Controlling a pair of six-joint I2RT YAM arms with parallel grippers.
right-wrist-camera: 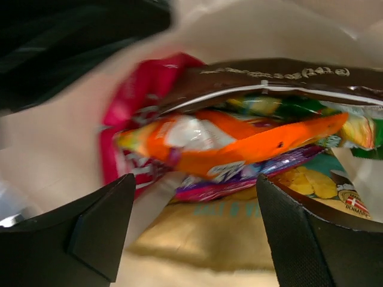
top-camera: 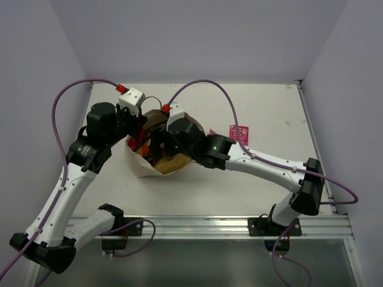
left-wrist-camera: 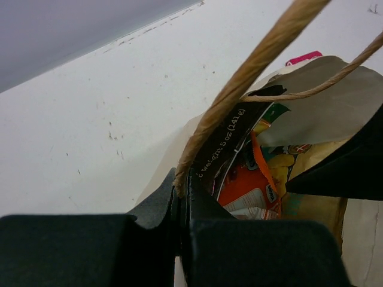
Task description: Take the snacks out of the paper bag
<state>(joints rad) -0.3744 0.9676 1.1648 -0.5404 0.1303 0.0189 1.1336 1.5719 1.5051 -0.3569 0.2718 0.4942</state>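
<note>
Reach into bag
Right tool wide, orange packet dead ahead, long axis running jaw to jaw; left tool clamped on bag rim.

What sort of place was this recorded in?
Probably a lab robot cell, not a home: a white table boxed in by plain pale walls, with two robot arms bolted to a metal rail at its edge.

Orange packet, tan paper bag
</note>
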